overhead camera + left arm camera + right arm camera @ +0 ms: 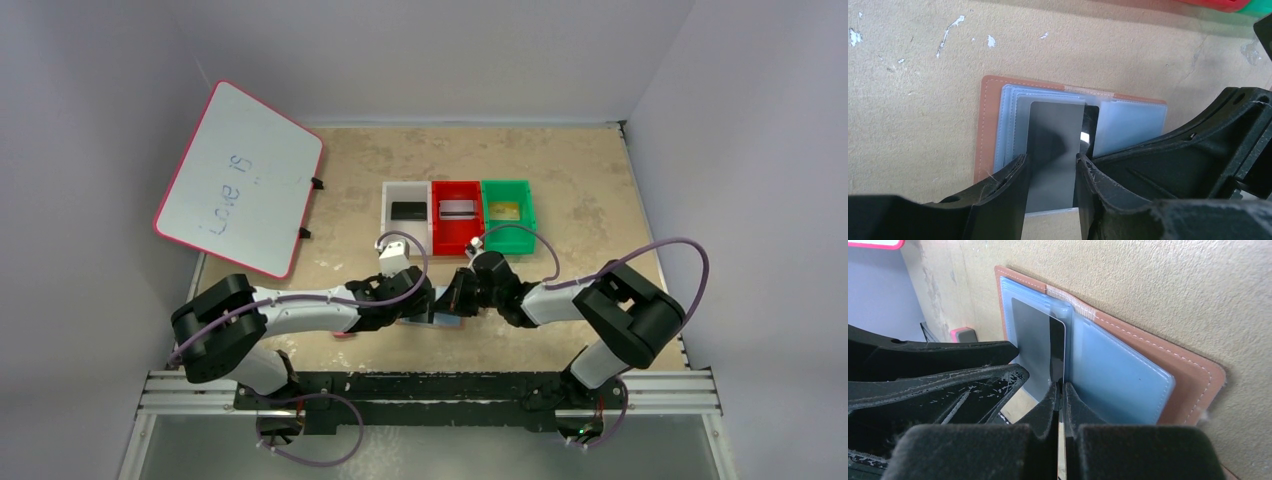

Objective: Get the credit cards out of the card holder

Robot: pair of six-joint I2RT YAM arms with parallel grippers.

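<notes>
Holder (982, 125) lay open at table's (600, 170) 6 o'clock | left gripper (1052, 159) straddled card (1055, 122), not yet closed on it, half out | right gripper (1060, 387), jaws pressed together, pinned sleeves (1118, 375) | you needed a straight, level pull.

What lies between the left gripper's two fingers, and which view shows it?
A grey credit card, overlapping the open card holder's clear sleeves, fills the gap between the fingers of the left gripper. The left wrist view shows it.
</notes>
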